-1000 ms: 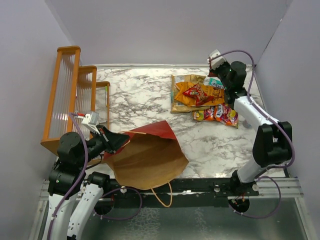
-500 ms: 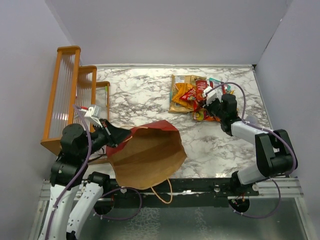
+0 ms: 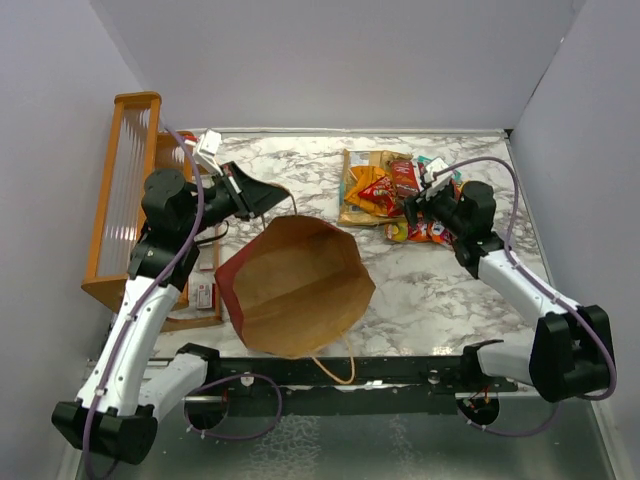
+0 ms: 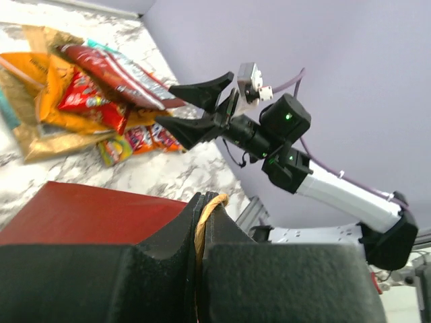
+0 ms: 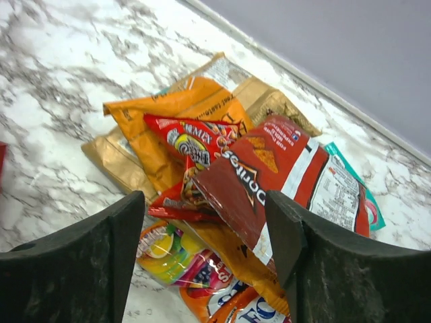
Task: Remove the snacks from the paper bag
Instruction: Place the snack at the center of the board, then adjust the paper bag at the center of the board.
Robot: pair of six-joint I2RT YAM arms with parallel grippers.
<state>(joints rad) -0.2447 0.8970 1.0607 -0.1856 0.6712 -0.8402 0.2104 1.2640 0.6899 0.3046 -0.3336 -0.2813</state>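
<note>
My left gripper (image 3: 270,200) is clenched on the tan handle (image 4: 204,219) of the paper bag (image 3: 295,290), which gapes at lower centre, while the snacks (image 3: 385,190) lie heaped on the tabletop (image 3: 290,175) at upper right, directly under my right gripper (image 5: 205,202), its jaws spread wide.

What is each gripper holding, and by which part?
Left gripper pinches the paper bag by its tan handle; right gripper is open, holding nothing.

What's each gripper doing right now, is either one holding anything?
Left gripper: fingers closed on the paper bag, at its tan handle.
Right gripper: open, empty, above the snacks.
</note>
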